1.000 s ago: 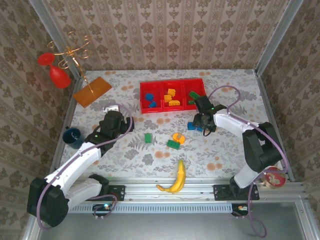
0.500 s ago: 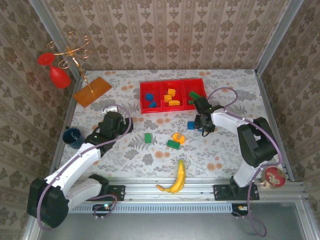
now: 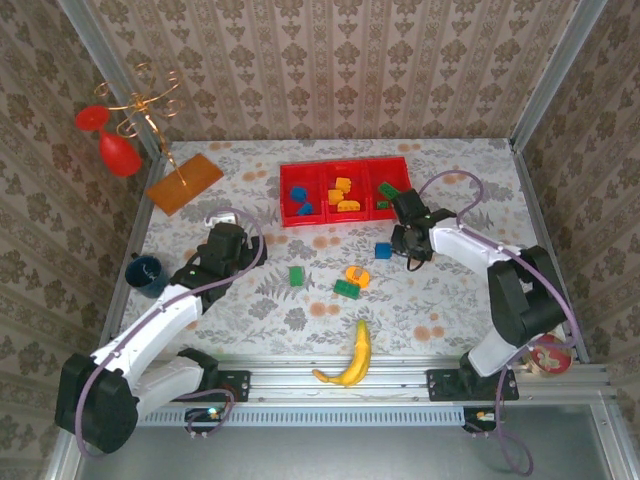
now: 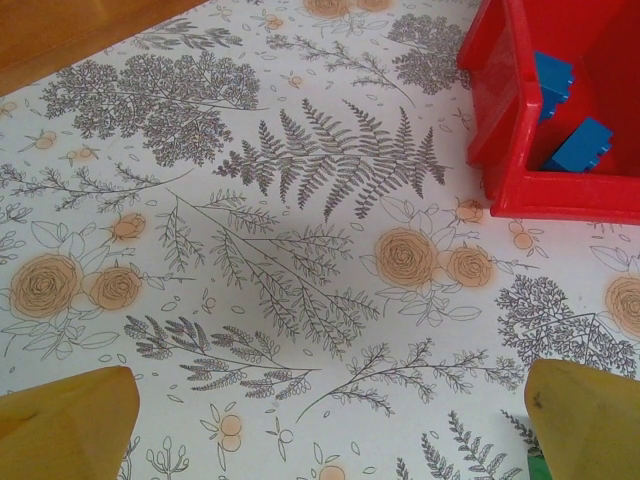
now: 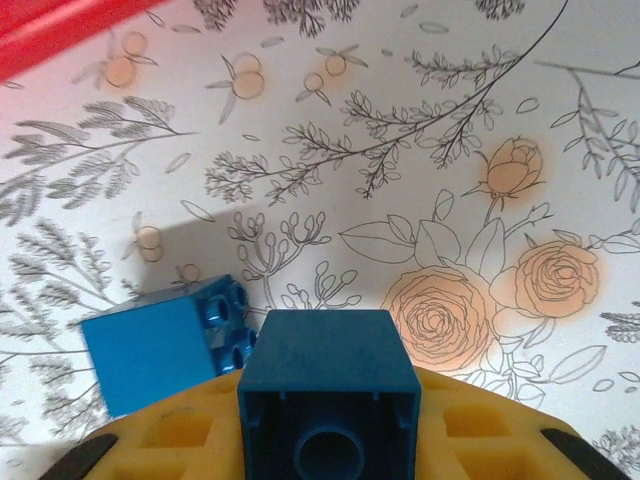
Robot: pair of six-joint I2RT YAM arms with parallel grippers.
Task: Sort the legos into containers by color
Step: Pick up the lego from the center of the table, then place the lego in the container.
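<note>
My right gripper point(image 3: 409, 243) point(image 5: 330, 435) is shut on a dark blue lego point(image 5: 325, 360), held just above the table. A second blue lego point(image 3: 383, 250) point(image 5: 165, 350) lies on the table just to its left. Two green legos point(image 3: 296, 275) point(image 3: 346, 289) and an orange one point(image 3: 357, 274) lie mid-table. The red tray point(image 3: 340, 166) point(image 4: 500, 120) holds blue legos point(image 3: 303, 203) point(image 4: 580, 150) in its left container, orange point(image 3: 343, 194) in the middle and green point(image 3: 388, 190) in the right. My left gripper point(image 3: 226, 240) point(image 4: 325, 440) hovers open over bare cloth, left of the tray.
A yellow banana point(image 3: 352, 358) lies near the front rail. An orange board point(image 3: 185, 182) and a gold stand with a red glass point(image 3: 120, 150) sit at the back left. A dark blue cup point(image 3: 146, 274) stands at the left edge.
My right gripper has shut on a blue lego and drawn back a little to the right, leaving the other blue lego on the table. The left arm has not moved.
</note>
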